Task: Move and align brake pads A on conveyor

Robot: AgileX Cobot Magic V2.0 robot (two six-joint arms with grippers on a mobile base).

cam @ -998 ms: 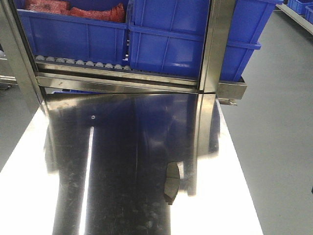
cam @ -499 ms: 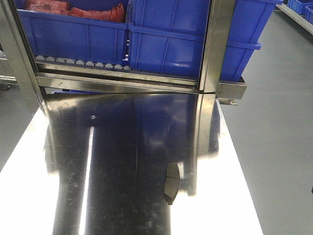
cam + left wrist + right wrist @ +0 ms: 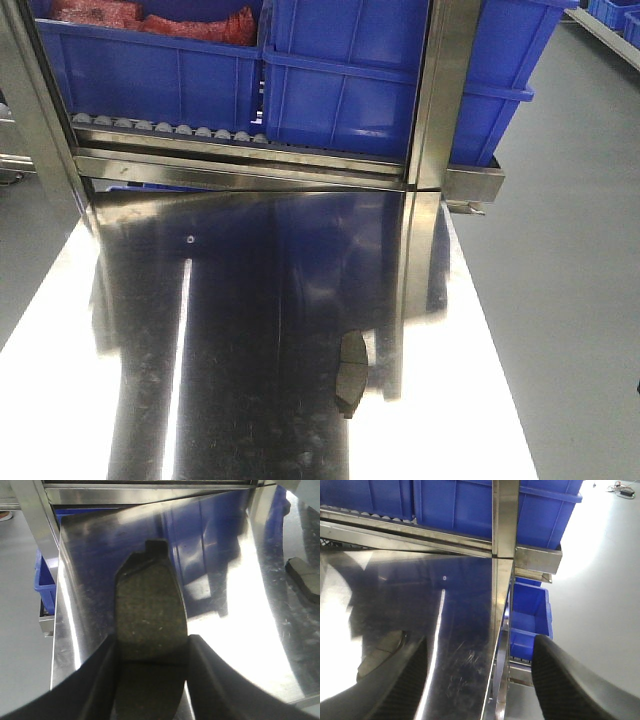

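One brake pad (image 3: pixel 150 610) clamped in left gripper (image 3: pixel 150 652); second pad (image 3: pixel 351 373) lies near-right on steel tabletop (image 3: pixel 250 300); right gripper (image 3: pixel 477 672) spread, empty; conveyor visible behind.

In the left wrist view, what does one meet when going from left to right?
The blue bin → the brake pad held in the left gripper → a second brake pad lying on the steel tabletop.

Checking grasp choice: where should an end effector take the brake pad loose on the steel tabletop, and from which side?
Grip the loose brake pad across its long edges at mid-length, probably from above: it lies flat on the steel tabletop, only thin sides exposed. The open right end effector is free.
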